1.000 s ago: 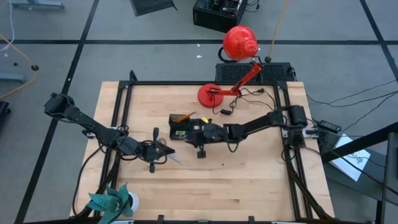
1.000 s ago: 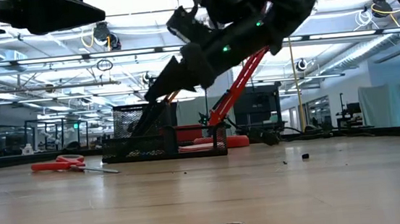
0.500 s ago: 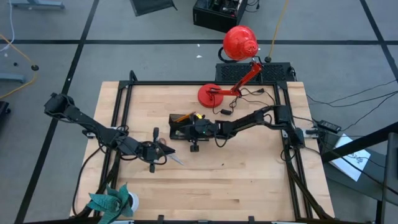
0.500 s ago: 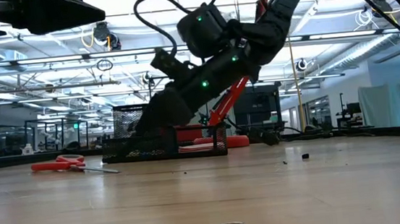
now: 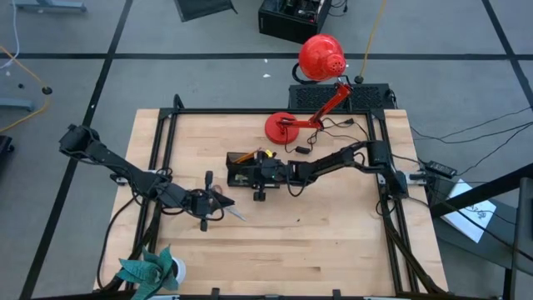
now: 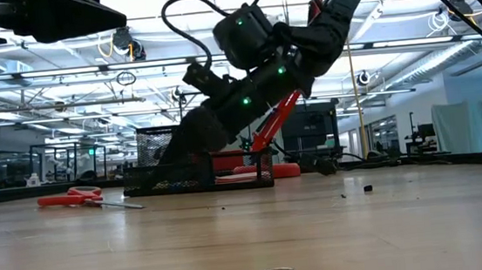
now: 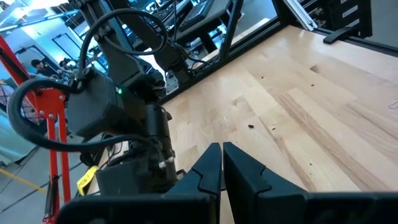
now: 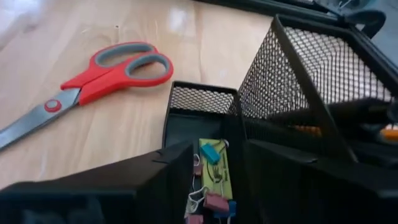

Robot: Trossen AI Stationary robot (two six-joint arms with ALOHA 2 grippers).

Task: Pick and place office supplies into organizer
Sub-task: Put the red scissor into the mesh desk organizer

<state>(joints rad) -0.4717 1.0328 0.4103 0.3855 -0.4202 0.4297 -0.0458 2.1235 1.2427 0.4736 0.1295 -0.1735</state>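
Organizer (image 8: 292, 81) beneath parted right end effector (image 8: 217, 165), scissors (image 8: 93, 74) nearby.

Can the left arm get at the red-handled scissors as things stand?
Probably yes. The left pincer, shut, hovers above the red-handled scissors on bare table, with nothing between them. The right pincer is apart, over the mesh organizer.

organizer (image 5: 242, 172) at table (image 5: 333, 233) centre, right gripper (image 5: 250, 173) over it, clips (image 8: 210, 200) in its low compartment, scissors (image 5: 223, 202) lower left under left gripper (image 5: 218, 203), lamp base (image 5: 281, 127) above, plant (image 5: 148, 268) bottom left
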